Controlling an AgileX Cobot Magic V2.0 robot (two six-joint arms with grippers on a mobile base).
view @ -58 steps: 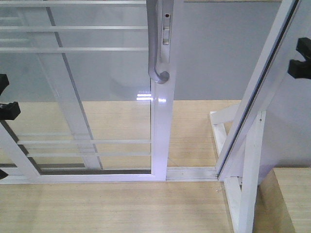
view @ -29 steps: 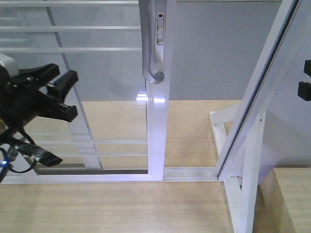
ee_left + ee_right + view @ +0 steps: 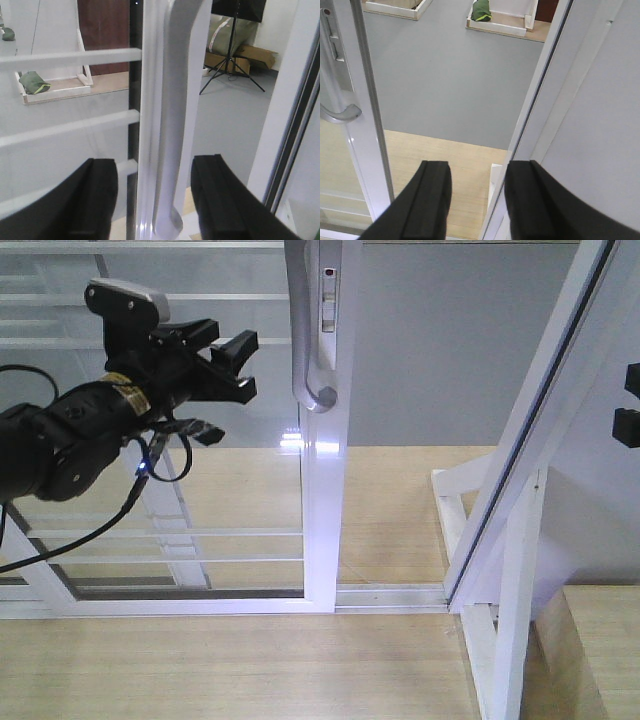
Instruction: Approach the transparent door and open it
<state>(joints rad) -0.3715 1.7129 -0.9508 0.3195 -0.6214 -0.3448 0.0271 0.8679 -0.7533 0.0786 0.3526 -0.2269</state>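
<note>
The transparent door [image 3: 325, 500] is a glass panel in a white frame, and its edge stile stands mid-view. A curved grey handle [image 3: 303, 330] and a small lock plate [image 3: 328, 302] sit on that stile. My left gripper [image 3: 238, 365] is open and level with the handle, a short way to its left and apart from it. In the left wrist view the handle [image 3: 175, 125] stands upright ahead, between the spread fingers [image 3: 95, 200]. My right gripper [image 3: 628, 402] shows at the right edge; it is open [image 3: 477, 200] and holds nothing. The stile [image 3: 365, 125] lies to its left.
The door's glass panel with thin horizontal bars [image 3: 150, 340] fills the left. A slanted white frame post [image 3: 520, 490] with a wooden brace [image 3: 470, 540] stands at the right. A floor track [image 3: 390, 595] joins them. Beyond the door are a tripod [image 3: 230, 60] and a green bag [image 3: 481, 10].
My left arm has swung right, bringing its open gripper near the handle. The door shifted slightly left in view early on. The right gripper stays at the right edge.
</note>
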